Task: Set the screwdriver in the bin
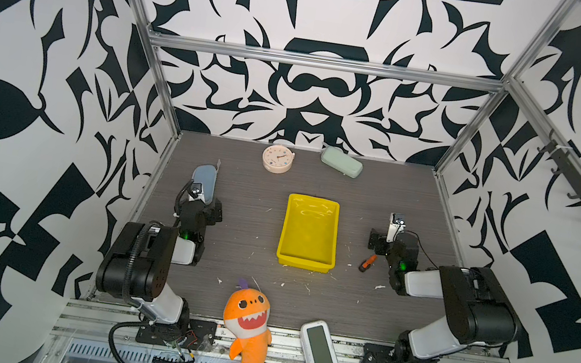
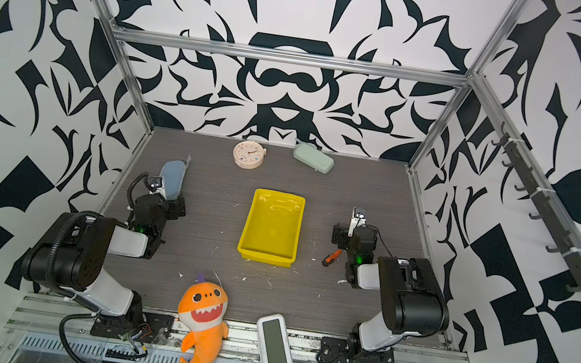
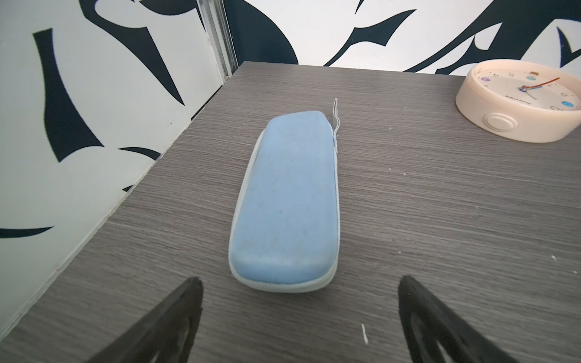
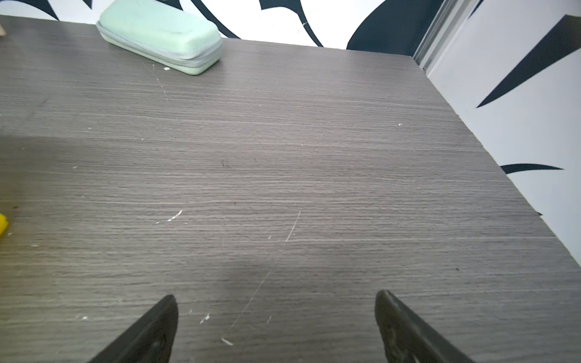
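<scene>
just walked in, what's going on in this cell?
Nothing is held yet. The screwdriver lies on the table just right of the bin, beside the right arm. The bin is empty. The right gripper is open over bare table; the left gripper is open too, facing a blue case.

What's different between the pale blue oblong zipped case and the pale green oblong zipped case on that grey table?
Colour: the blue case is pale blue, the green case pale green.
Place: the blue case lies at the left side of the table, the green case at its back edge.
Pose: the blue case points front to back, the green case slants across.
Both are closed and lie flat.
</scene>
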Controlling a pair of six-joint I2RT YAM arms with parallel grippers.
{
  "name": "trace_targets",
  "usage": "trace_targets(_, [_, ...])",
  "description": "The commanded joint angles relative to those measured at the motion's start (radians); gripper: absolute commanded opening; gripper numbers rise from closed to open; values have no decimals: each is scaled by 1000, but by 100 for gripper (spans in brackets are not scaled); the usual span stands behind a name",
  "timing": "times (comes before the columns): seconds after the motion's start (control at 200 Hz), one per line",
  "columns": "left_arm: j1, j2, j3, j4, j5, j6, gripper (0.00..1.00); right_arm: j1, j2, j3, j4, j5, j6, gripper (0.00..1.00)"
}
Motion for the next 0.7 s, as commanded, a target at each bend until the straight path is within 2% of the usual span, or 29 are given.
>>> trace_targets(0.0, [4, -4, 12, 27, -1, -7, 100, 19, -37, -28, 98, -58, -54, 100])
trace_targets(0.105, [4, -4, 5, 39, -11, -14, 100, 28, -69, -80, 173, -71, -65, 100])
trace_targets(0.16, [3, -7, 1, 45, -13, -17, 100, 53, -129, -107, 179, -30, -73, 100])
trace_targets(0.205, [3, -10, -7, 63, -31, -21, 100, 90, -216, -102, 85, 22, -91, 100])
trace_targets(0.26, [1, -30, -17, 73, -71, -31, 100, 138, -342, -54, -135, 62, -87, 100])
trace_targets(0.325, [0, -78, -11, 16, -108, -48, 99, 170, -462, 40, -413, 35, -41, 100])
trace_targets(0.355, [0, -102, -4, -27, -113, -53, 100, 192, -493, 69, -483, 37, -15, 99])
trace_targets(0.46, [-26, -172, 10, -94, -116, -27, 100, 261, -546, 74, -490, 67, 9, 100])
trace_targets(0.51, [-91, -202, 14, -107, -200, 22, 100, 273, -553, 66, -465, 113, 14, 100])
trace_targets(0.57, [-206, -255, 66, -216, -342, 80, 100, 274, -558, 83, -487, 144, 47, 99])
trace_targets(0.605, [-277, -307, 118, -349, -385, 90, 100, 273, -555, 99, -516, 173, 77, 99])
trace_targets(0.64, [-331, -350, 187, -519, -374, 75, 99, 273, -549, 117, -548, 194, 107, 99])
trace_targets(0.695, [-372, -392, 291, -761, -288, -14, 99, 273, -536, 145, -600, 187, 130, 100])
